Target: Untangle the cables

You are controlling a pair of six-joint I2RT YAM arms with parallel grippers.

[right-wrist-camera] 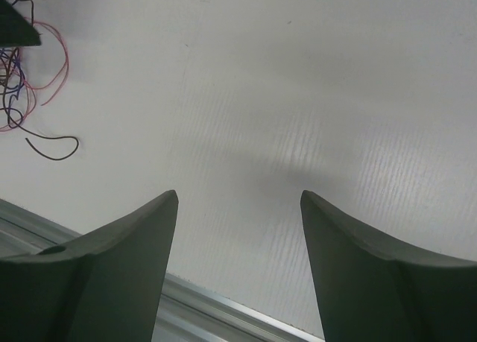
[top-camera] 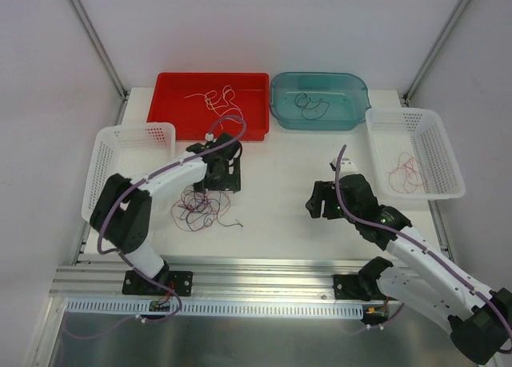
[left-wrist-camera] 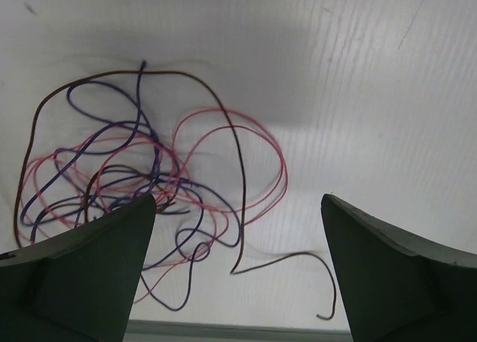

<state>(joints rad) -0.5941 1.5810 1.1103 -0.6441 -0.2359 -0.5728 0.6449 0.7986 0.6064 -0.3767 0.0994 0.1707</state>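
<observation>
Left gripper [top-camera: 216, 177] hangs over the bench [top-camera: 280, 167] a little left of the middle. Its jaws are spread wide and hold nothing. In the left wrist view its two dark fingers [left-wrist-camera: 89, 275] sit at the bottom corners, well apart.

The tangle of cables [top-camera: 200, 207] lies on the bench just on the near side of that gripper, toward the near edge and left of centre. It is a loose heap of purple, red-pink and dark strands looping over one another. One dark strand [left-wrist-camera: 291, 261] trails out of the heap to one side and ends free on the bare surface. The left wrist view shows one finger overlapping the edge of the heap, but I cannot tell whether it touches any strand.

The right gripper [top-camera: 322, 201] hangs right of the middle, also gaping wide with nothing between its fingers [right-wrist-camera: 373, 275]. It is over bare bench, well apart from the tangle.

Along the far edge a red tray [top-camera: 170, 103] holds pale cables [top-camera: 220, 101], white and pink. Just beside it a teal tub [top-camera: 358, 89] holds dark cables [top-camera: 310, 105]. At the right edge a right basket [top-camera: 448, 163] of white mesh holds pink cables [top-camera: 406, 173]. A left basket [top-camera: 120, 147] stands at the left edge.
</observation>
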